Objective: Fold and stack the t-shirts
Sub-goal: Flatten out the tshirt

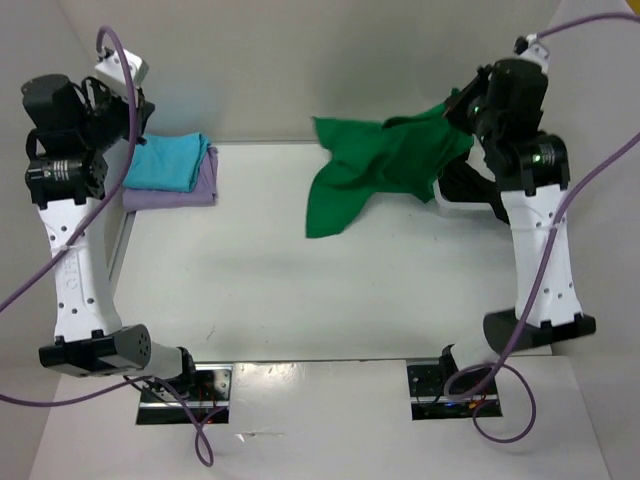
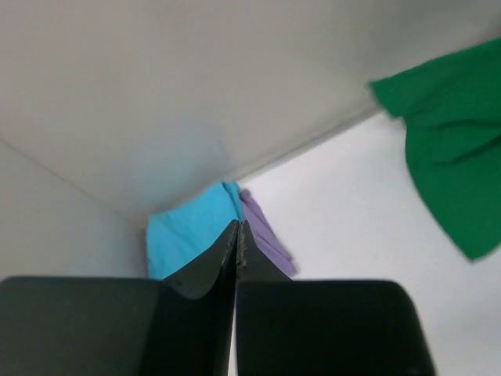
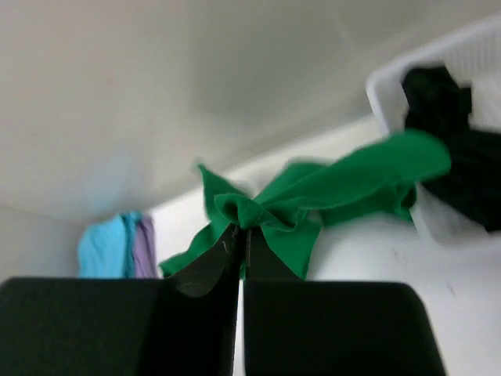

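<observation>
White plastic bin [image 3: 470, 51] holds the black shirt [image 3: 438, 102]; I see my right gripper [image 3: 239, 235] clamped on the green shirt [image 3: 352, 180] beside it, and my left gripper [image 2: 237, 235] closed empty near the turquoise shirt [image 2: 188, 231] stacked on the lavender shirt [image 2: 262, 227].

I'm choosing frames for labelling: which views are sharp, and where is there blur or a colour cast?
Top external: sharp and evenly lit, with soft shadows and a faint blue cast on the wall above the turquoise t-shirt. Right wrist: the green t-shirt, white bin and black t-shirt look smeared. Left wrist: slightly soft, no glare.
</observation>
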